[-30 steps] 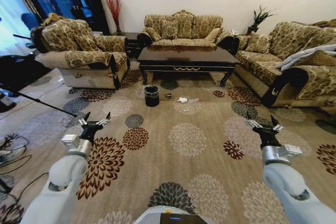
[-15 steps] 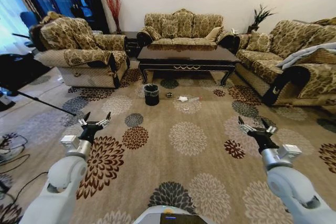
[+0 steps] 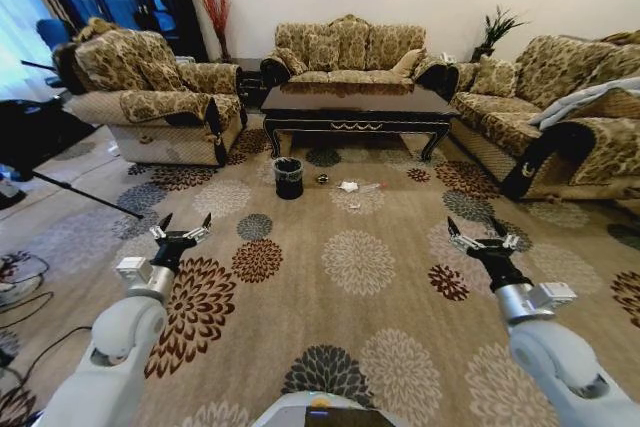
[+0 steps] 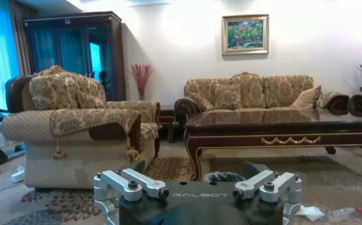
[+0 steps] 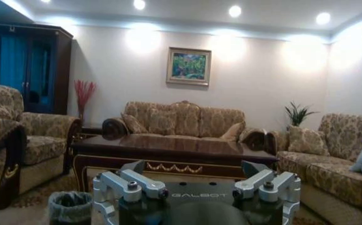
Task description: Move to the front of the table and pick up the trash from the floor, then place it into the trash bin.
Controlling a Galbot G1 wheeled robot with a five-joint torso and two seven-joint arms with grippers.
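Head view: the approach step, robot well short of the table [image 3: 355,107], both arms raised and empty.
Left gripper [image 3: 180,231] and right gripper [image 3: 484,241] hover with fingers spread. The trash [image 3: 348,188] lies on the floor [image 3: 350,277] before the table, just beside the trash bin [image 3: 288,179]. Next, I judge, calls for driving closer before any reach.

Ahead of me, in the upper middle of the head view, the dark glossy table [image 3: 357,107] stands on the flower-patterned carpet [image 3: 350,277], a gold ornament on its front apron. Just before its left end sits the black bin [image 3: 288,178], upright, its greyish bag folded over the rim. Right of the bin lies the trash: a small dark piece [image 3: 322,179], crumpled white paper [image 3: 348,187], a clear bottle [image 3: 369,188], a white scrap [image 3: 354,207]
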